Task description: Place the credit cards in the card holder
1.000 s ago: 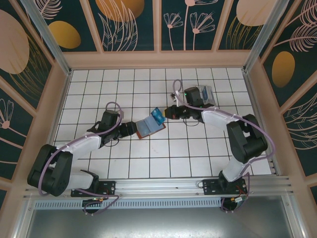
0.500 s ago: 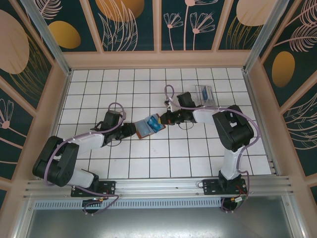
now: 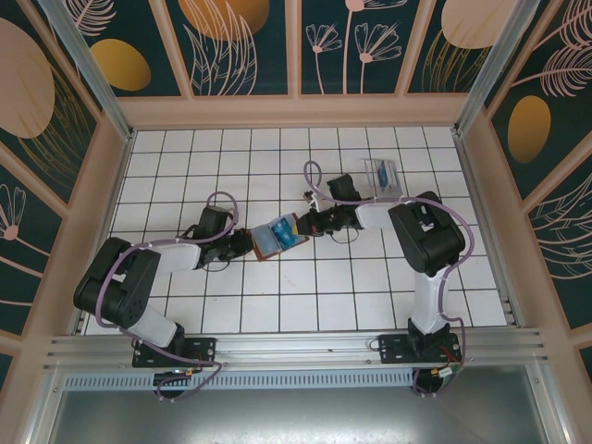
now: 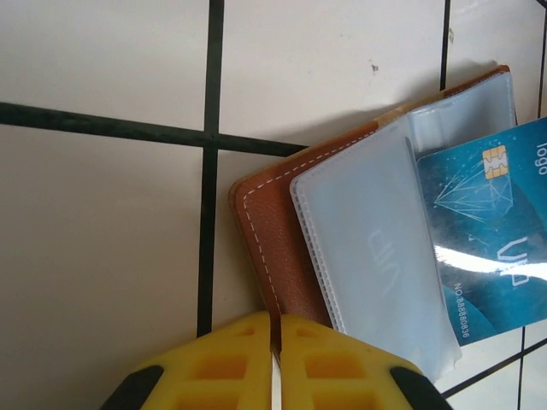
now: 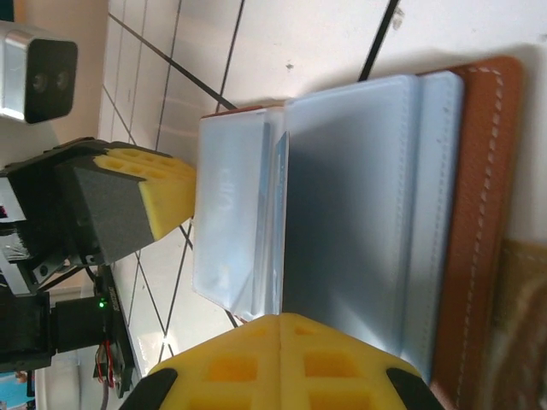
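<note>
Card holder (image 4: pixel 265 239) in about the same place; L fingers (image 4: pixel 226 359) tight on its edge, R fingers (image 5: pixel 273 359) part-cropped, grip unclear.

Mid-frame in the top view, the card holder (image 3: pixel 275 237) is boxed in from the left by the left gripper (image 3: pixel 248 244), clamped on its edge, and from the right by the right gripper (image 3: pixel 302 225), touching it. The tiles (image 3: pixel 277 305) above and below it lie open. A clear box of cards (image 3: pixel 382 176) lies at upper right, just above the right arm (image 3: pixel 370 218).
</note>
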Action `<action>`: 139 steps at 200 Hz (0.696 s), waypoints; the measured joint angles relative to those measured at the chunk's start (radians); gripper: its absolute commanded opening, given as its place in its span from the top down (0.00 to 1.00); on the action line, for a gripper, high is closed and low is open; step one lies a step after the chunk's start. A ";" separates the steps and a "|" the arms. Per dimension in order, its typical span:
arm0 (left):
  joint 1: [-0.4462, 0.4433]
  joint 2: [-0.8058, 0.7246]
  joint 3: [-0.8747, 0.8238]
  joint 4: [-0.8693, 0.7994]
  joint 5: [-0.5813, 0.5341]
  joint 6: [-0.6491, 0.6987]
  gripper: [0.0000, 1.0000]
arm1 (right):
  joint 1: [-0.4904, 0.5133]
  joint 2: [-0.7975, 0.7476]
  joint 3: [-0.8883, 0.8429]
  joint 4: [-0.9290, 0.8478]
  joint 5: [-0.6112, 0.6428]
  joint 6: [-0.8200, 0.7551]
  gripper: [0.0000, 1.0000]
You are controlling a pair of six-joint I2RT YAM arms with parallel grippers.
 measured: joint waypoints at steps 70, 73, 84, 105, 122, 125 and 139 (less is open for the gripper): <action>0.000 0.034 0.035 0.004 -0.010 0.007 0.92 | 0.023 0.034 0.009 0.044 -0.026 0.042 1.00; 0.000 0.034 0.035 0.003 -0.012 0.007 0.92 | 0.023 0.034 0.009 0.043 -0.024 0.045 1.00; -0.001 0.034 0.035 0.003 -0.018 0.011 0.93 | 0.024 0.034 0.009 0.043 -0.016 0.048 1.00; -0.002 0.034 0.038 -0.001 -0.026 0.016 0.93 | 0.024 0.034 0.006 0.050 0.005 0.068 1.00; -0.002 0.034 0.041 -0.004 -0.035 0.022 0.93 | 0.024 0.021 -0.021 0.072 0.026 0.090 1.00; -0.002 0.033 0.041 -0.004 -0.037 0.022 0.93 | 0.024 0.016 -0.029 0.075 0.031 0.093 1.00; -0.003 0.032 0.041 -0.005 -0.045 0.026 0.94 | 0.023 -0.018 -0.068 0.088 0.049 0.113 1.00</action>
